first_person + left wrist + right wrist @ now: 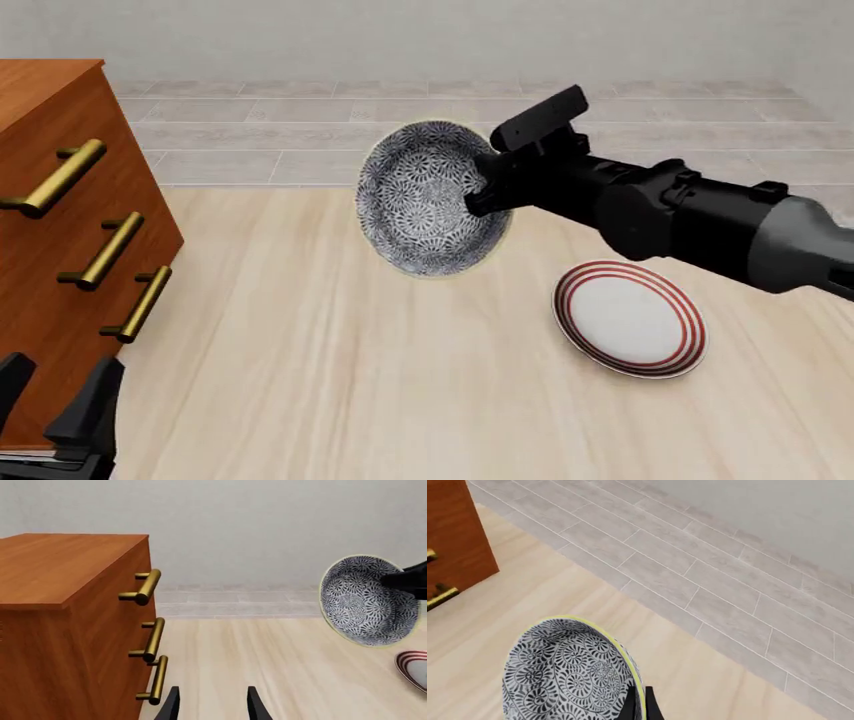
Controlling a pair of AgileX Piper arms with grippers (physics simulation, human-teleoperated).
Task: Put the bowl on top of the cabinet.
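While the right gripper [478, 192] clamps the rim of the bowl [427, 198], the bowl hangs tipped on edge above the bench [360, 370], its hollow facing the cabinet [60, 240] well off to the gripper's left. Just below the arm lies a red-ringed plate [629, 318]. Beside the cabinet, the left gripper [212, 706] is spread, holding nothing.

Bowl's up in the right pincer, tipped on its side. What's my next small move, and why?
Probably carry the bowl left toward the cabinet and a bit higher. The right pincer grips its rim in the air, well right of the cabinet, above the table and clear of the plate; the cabinet top looks bare.
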